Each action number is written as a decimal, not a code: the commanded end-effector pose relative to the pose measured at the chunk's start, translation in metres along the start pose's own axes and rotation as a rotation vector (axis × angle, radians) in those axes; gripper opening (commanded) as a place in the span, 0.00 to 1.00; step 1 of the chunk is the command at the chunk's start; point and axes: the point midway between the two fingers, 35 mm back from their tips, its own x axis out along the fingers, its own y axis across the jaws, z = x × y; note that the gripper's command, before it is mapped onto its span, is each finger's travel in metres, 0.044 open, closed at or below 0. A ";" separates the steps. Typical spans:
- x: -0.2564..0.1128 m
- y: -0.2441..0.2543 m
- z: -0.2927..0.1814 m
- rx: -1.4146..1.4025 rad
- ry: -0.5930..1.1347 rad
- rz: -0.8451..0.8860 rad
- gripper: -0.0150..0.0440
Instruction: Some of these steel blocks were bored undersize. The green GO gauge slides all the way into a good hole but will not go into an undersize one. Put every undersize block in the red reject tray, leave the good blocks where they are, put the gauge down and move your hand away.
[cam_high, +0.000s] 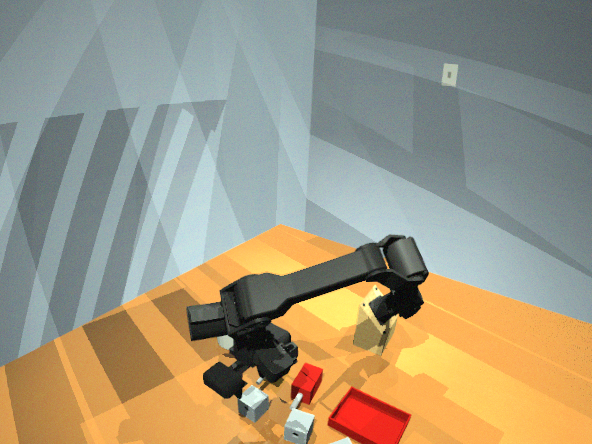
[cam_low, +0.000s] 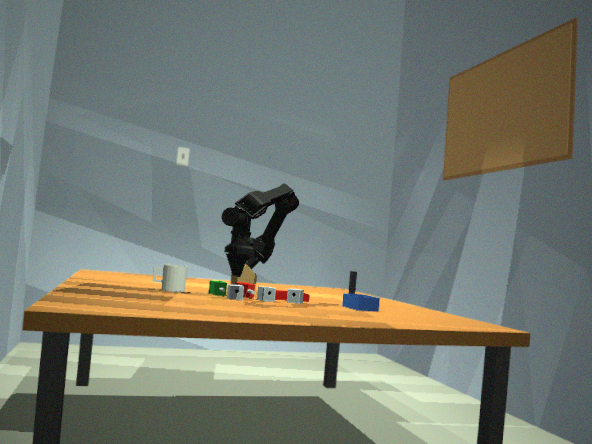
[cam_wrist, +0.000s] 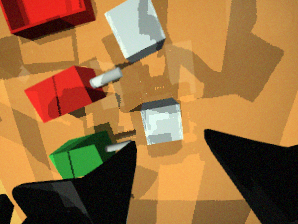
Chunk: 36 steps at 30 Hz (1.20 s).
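from the left, your mug (cam_high: 226, 342) (cam_low: 175, 278) sits beyond the green gauge (cam_low: 217, 287) (cam_wrist: 77, 157); your gripper (cam_high: 245, 387) (cam_low: 239, 274) (cam_wrist: 169, 139) stands wide open, holding nothing; then come the steel blocks (cam_high: 253, 404) (cam_high: 299, 426) (cam_low: 235, 292) (cam_low: 266, 293) (cam_low: 295, 296) (cam_wrist: 162, 123) (cam_wrist: 136, 30), outside the red tray (cam_high: 336, 425) (cam_low: 306, 297) (cam_wrist: 55, 30).

Arm (cam_high: 325, 280) (cam_low: 280, 220) was finished in matte black, built from chunky, rounded links joined by thick cylindrical housings. Long link was tapered toward one end. End effector (cam_wrist: 169, 139) was fitted with black, pointed, wedge-shaped fingers.
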 end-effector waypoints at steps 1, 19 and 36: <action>0.008 0.000 0.001 0.000 -0.006 0.004 0.81; 0.038 0.000 0.002 0.000 -0.007 0.004 0.81; 0.066 0.003 0.003 0.000 -0.009 0.004 0.81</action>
